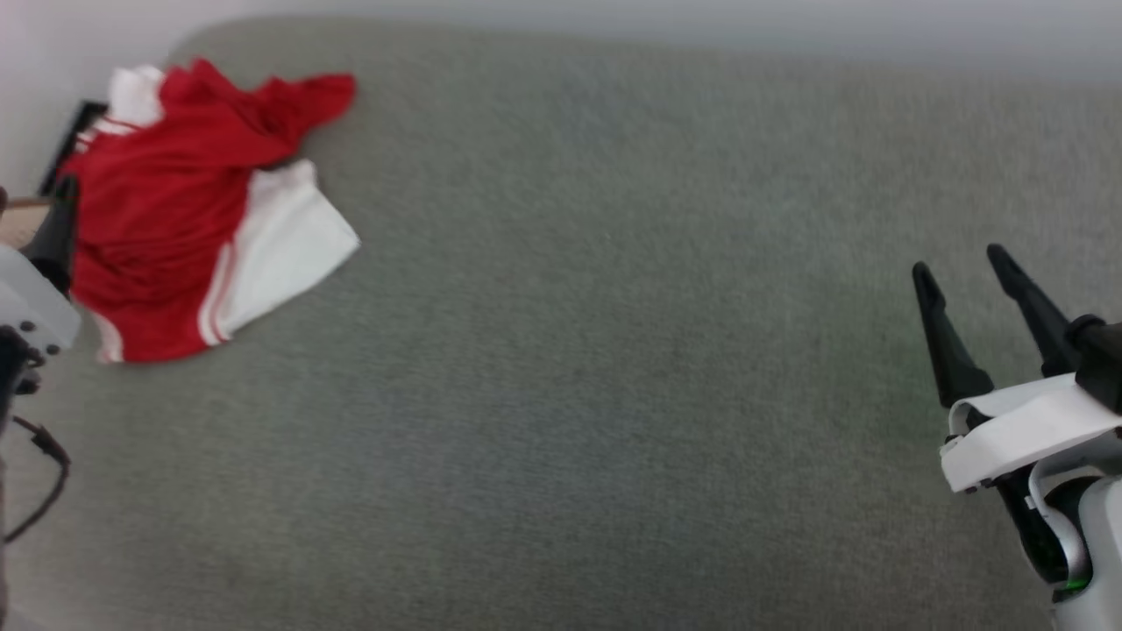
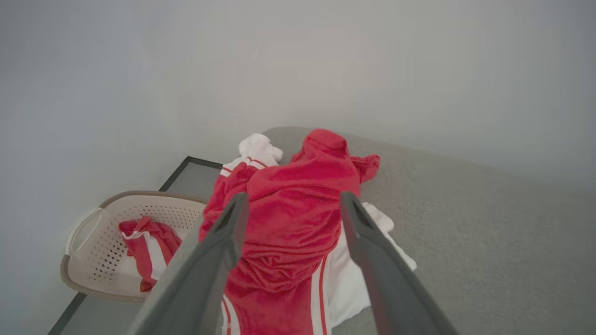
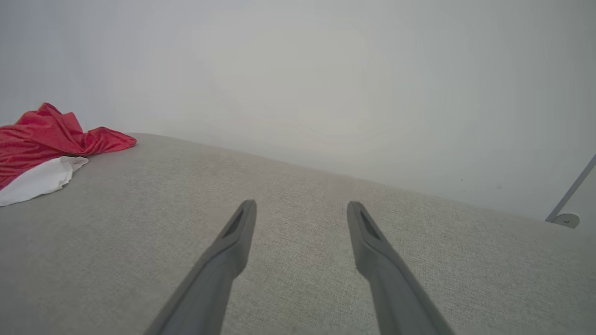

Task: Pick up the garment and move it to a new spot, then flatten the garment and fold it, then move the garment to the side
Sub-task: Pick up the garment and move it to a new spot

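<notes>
The garment (image 1: 184, 210), a red jersey with white sleeves and striped trim, lies crumpled at the far left corner of the grey padded surface (image 1: 596, 368). In the left wrist view the garment (image 2: 293, 223) bunches up right in front of my left gripper (image 2: 291, 200), whose fingers stand open on either side of it, above the cloth. One dark finger (image 1: 57, 232) of that gripper shows at the left edge of the head view. My right gripper (image 1: 960, 263) is open over bare surface at the right, far from the garment (image 3: 42, 149), with nothing between its fingers.
A beige perforated basket (image 2: 93, 228) holding a smaller red-and-white cloth (image 2: 149, 249) stands on the floor beyond the surface's left corner. A pale wall rises behind the surface. A dark cable (image 1: 44, 473) hangs at the left edge.
</notes>
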`<state>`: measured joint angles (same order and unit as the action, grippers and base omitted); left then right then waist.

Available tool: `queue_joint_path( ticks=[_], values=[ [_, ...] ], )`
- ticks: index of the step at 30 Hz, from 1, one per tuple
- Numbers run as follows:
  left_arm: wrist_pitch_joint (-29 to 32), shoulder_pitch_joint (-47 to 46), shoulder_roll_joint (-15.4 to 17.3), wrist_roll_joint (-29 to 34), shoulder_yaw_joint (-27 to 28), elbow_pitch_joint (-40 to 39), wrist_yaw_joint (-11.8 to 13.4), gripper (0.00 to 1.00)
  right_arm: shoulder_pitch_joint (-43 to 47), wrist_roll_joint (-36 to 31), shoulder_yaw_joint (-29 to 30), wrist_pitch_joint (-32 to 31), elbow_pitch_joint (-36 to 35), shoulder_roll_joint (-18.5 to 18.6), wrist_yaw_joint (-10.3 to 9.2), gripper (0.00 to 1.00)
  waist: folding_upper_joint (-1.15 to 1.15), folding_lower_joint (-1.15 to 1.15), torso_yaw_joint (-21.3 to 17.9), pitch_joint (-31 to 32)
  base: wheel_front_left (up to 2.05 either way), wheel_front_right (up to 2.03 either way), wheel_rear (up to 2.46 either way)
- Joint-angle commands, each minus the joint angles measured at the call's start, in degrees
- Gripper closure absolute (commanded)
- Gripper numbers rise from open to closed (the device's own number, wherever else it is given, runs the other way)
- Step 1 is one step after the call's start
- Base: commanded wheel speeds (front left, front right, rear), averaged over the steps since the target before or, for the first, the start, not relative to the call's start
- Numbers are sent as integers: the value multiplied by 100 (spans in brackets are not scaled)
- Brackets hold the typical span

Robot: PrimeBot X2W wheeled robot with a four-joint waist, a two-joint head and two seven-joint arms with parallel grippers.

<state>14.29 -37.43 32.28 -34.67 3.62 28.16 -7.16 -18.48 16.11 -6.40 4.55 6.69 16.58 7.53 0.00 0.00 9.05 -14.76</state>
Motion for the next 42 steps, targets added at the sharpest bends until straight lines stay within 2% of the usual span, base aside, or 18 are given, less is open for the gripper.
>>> queue_joint_path(
  ticks=[1,7,12,17,22,23,24,30,42],
  values=[
    [121,-257,85,-114,-62,263,-31,0,-115,-54,48,-17,-73,24,-8,0,0,0,-548,-834,0,0,0],
    [645,-904,328,-300,-451,1205,-34,0,-210,-84,147,-89,-287,81,-8,0,0,0,-684,-1266,0,0,0],
    [1002,-1261,373,-381,-701,1801,-35,0,-246,-104,218,-164,-441,105,-8,0,0,0,-735,-1495,0,0,0],
    [1196,-1606,307,-403,-869,2541,-35,0,-269,-113,317,-259,-581,142,-8,0,0,0,-756,-1683,0,0,0],
    [1115,-1730,109,-447,-1036,3092,-30,0,-262,-93,394,-329,-665,139,-8,0,0,0,-751,-1753,0,0,0],
    [1078,-1754,74,-455,-1078,3157,-30,54,-257,-88,413,-335,-667,133,-8,0,0,0,-743,-1749,0,0,0],
    [1012,-1780,39,-479,-1097,3199,-30,100,-253,-80,431,-347,-669,121,-8,0,0,0,-732,-1737,0,0,0],
    [553,-1997,264,-571,-1220,3288,-31,100,-163,-90,513,-321,-628,71,-8,0,0,0,-632,-1478,0,0,0],
    [-337,-2400,883,-588,-1729,2706,-31,100,73,2,540,-145,-309,-121,-8,0,0,0,-386,-575,0,0,0]
  ],
)
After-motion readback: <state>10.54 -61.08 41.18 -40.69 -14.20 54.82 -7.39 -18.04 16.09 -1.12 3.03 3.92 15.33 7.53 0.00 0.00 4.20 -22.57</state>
